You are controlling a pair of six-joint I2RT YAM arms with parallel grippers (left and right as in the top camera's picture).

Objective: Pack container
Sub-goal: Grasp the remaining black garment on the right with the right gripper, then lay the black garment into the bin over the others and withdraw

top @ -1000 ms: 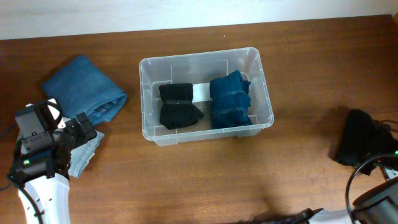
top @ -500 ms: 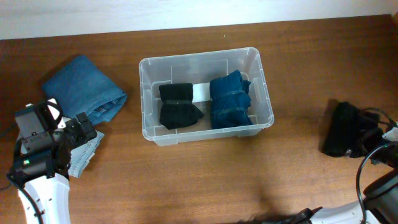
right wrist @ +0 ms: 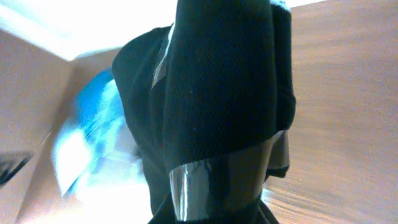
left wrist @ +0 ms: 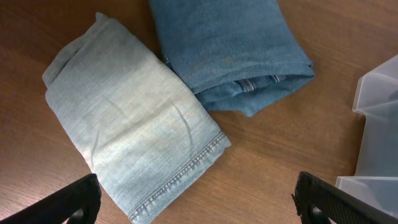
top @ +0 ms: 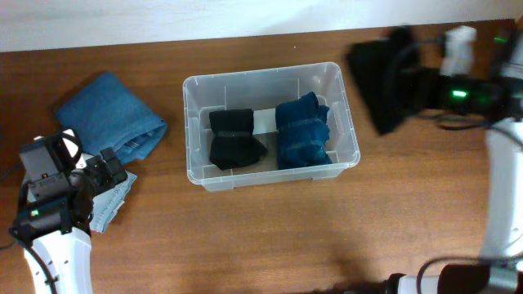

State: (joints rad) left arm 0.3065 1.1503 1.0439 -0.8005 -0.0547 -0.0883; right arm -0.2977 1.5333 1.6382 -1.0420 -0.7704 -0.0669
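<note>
right hand (top: 415, 82) grips a black folded cloth (top: 377, 80) beside the clear rectangular plastic tub (top: 263, 74), left hand (left wrist: 198, 202) wide open

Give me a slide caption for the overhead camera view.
Right gripper holds a black garment beside the clear container, already packed with a black bundle and a blue bundle.

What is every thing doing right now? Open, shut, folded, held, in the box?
container: lidless, two cloths inside.
black cloth: folded, inside container.
dark blue cloth: folded, inside container.
blue jeans: folded, on table.
pale jeans: folded, beneath left gripper.
held black cloth: lifted, blurred.
left gripper: jaws open, empty.
right gripper: jaws shut on held black cloth.
</note>
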